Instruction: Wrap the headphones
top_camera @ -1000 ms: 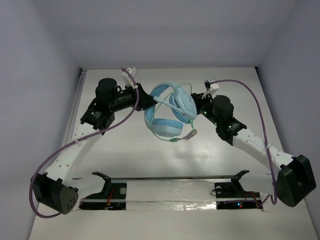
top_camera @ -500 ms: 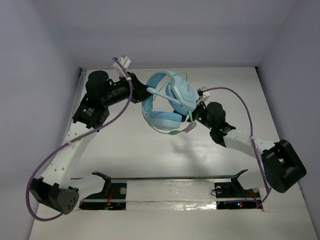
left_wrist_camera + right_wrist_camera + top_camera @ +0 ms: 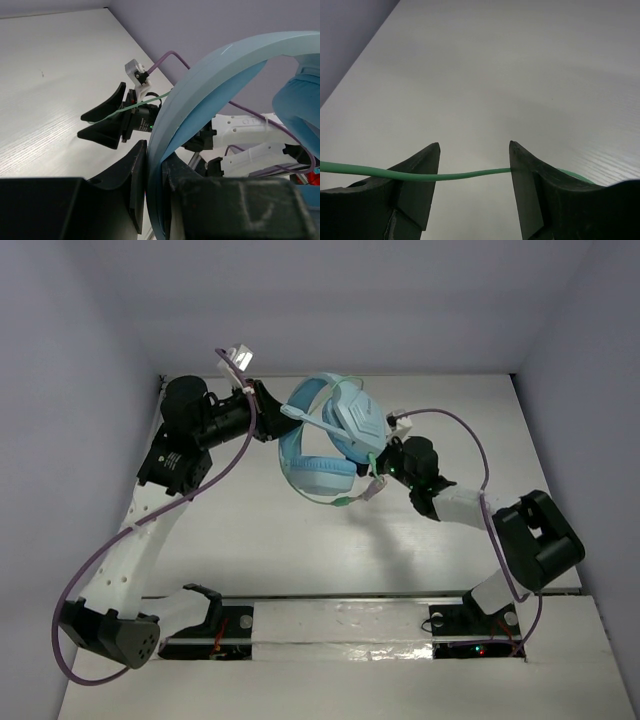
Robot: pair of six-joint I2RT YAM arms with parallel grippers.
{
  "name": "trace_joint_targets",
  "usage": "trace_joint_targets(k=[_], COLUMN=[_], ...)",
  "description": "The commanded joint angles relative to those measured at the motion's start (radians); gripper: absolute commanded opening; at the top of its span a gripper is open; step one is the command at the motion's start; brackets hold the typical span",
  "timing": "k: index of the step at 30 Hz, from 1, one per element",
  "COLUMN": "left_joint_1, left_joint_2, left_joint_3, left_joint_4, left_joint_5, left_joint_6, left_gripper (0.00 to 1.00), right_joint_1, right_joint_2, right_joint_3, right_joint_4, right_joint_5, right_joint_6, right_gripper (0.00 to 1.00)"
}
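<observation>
The light blue headphones (image 3: pixel 335 435) hang above the table, with the mic boom (image 3: pixel 312 423) pointing left. My left gripper (image 3: pixel 272 426) is shut on the headband (image 3: pixel 210 85), which is pinched between its fingers in the left wrist view (image 3: pixel 154 165). My right gripper (image 3: pixel 378 464) is just right of and below the ear cups. It is open, and the thin pale-green cable (image 3: pixel 460 175) runs across the gap between its fingers (image 3: pixel 475 150) without being pinched. A loop of the cable (image 3: pixel 345 498) with its plug hangs under the lower ear cup.
Purple robot cables (image 3: pixel 100 560) trail along both arms. Two black fixtures (image 3: pixel 210 605) stand on the rail at the near edge. White walls close the table (image 3: pixel 300 540) at the back and sides.
My left gripper has carried the headphones up and to the left. My right arm has folded in and lowered its gripper beside the ear cups by the cable.
</observation>
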Motion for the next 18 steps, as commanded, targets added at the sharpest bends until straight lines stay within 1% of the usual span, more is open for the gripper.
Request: trace_joint_targets(k=[1, 3, 6, 8, 11, 14, 17, 18], left_joint_1=[0.021, 0.03, 0.039, 0.039, 0.039, 0.048, 0.049, 0.049], left_joint_2=[-0.016, -0.02, -0.015, -0.006, 0.005, 0.005, 0.002, 0.0], left_joint_3=[0.077, 0.077, 0.085, 0.1, 0.118, 0.124, 0.125, 0.125], left_joint_4=[0.072, 0.092, 0.121, 0.126, 0.13, 0.13, 0.13, 0.13], left_joint_5=[0.047, 0.051, 0.058, 0.065, 0.088, 0.091, 0.097, 0.098], left_joint_6=[-0.067, -0.084, -0.119, -0.129, -0.146, -0.149, -0.147, -0.147], left_gripper=[0.0, 0.0, 0.0, 0.0, 0.0, 0.0, 0.0, 0.0], right_joint_1=[-0.002, -0.002, -0.002, -0.002, -0.011, -0.011, -0.02, -0.02], right_joint_2=[0.032, 0.061, 0.104, 0.111, 0.132, 0.158, 0.189, 0.198], right_joint_3=[0.049, 0.06, 0.076, 0.078, 0.093, 0.106, 0.13, 0.144], right_joint_4=[0.068, 0.052, 0.037, 0.042, 0.037, 0.029, 0.019, 0.014], right_joint_5=[-0.006, 0.003, 0.016, 0.006, 0.028, 0.033, 0.031, 0.02], right_joint_6=[-0.029, -0.02, -0.011, -0.005, -0.006, -0.005, -0.006, -0.006], right_gripper=[0.63, 0.61, 0.62, 0.65, 0.67, 0.72, 0.74, 0.74])
